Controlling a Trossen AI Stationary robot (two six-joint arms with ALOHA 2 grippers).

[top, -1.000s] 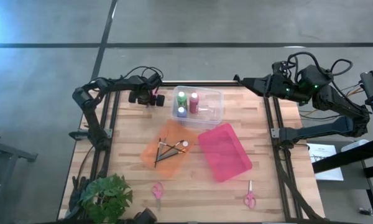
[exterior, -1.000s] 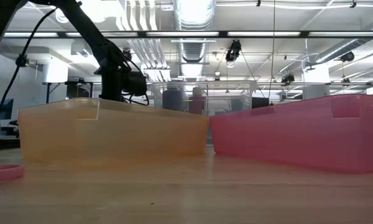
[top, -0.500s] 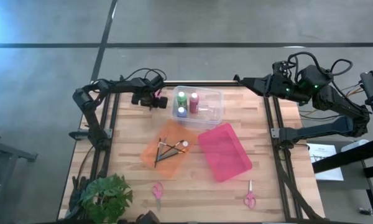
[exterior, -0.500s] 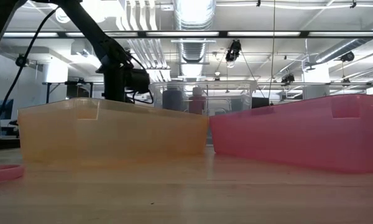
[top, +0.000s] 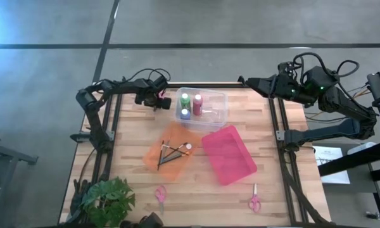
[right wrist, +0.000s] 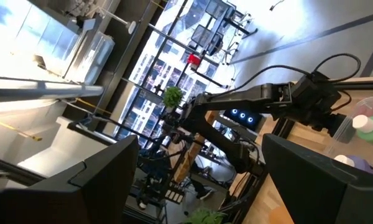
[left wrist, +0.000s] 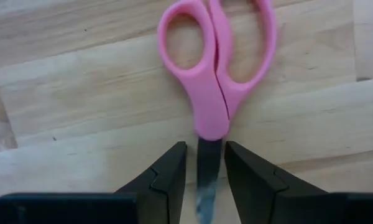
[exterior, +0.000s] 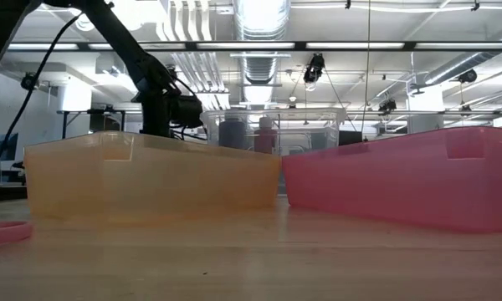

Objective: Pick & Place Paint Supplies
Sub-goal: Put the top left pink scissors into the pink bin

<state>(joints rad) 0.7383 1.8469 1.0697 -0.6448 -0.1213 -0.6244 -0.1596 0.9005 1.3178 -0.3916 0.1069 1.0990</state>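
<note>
Both left gripper (left wrist: 204,163) jaws straddle pink scissors (left wrist: 216,68).

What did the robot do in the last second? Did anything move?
The left gripper, part open around the blade of pink scissors, drifted a little toward the clear bin with the paint bottles. The right gripper stayed open at the table's far edge. Bins, brushes and bottles stayed put.

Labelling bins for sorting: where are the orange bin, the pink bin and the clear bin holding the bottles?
Translucent orange plastic bin (top: 153,158): high view, bare floor near its left wall.
Pink plastic bin (top: 228,154): high view, its floor.
Clear plastic bin (top: 216,107): high view, bare floor right of the bottles.
</note>
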